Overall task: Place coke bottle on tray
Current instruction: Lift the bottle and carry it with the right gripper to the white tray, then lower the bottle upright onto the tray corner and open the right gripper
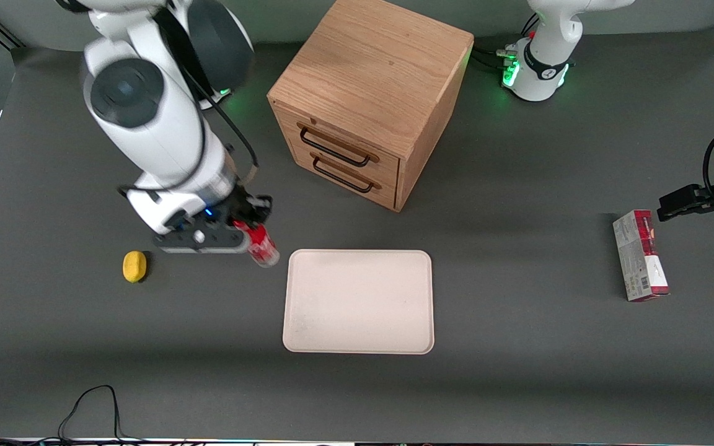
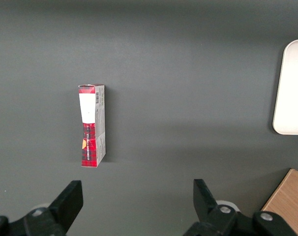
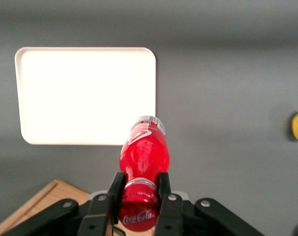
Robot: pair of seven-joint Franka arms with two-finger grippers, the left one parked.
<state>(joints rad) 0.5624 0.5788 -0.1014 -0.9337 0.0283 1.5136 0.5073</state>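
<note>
My right gripper (image 1: 250, 228) is shut on the neck of the coke bottle (image 1: 262, 244), a small red bottle with a red cap and clear base. In the right wrist view the fingers (image 3: 115, 188) clamp the bottle (image 3: 144, 155) just under its cap, and its base hangs down. The bottle is held above the table beside the cream tray (image 1: 359, 301), near the tray's corner that is farther from the front camera, toward the working arm's end. The tray (image 3: 85, 93) is bare.
A wooden drawer cabinet (image 1: 369, 99) stands farther from the front camera than the tray. A small yellow object (image 1: 134, 266) lies toward the working arm's end. A red-and-grey carton box (image 1: 640, 255) lies toward the parked arm's end; it also shows in the left wrist view (image 2: 92, 125).
</note>
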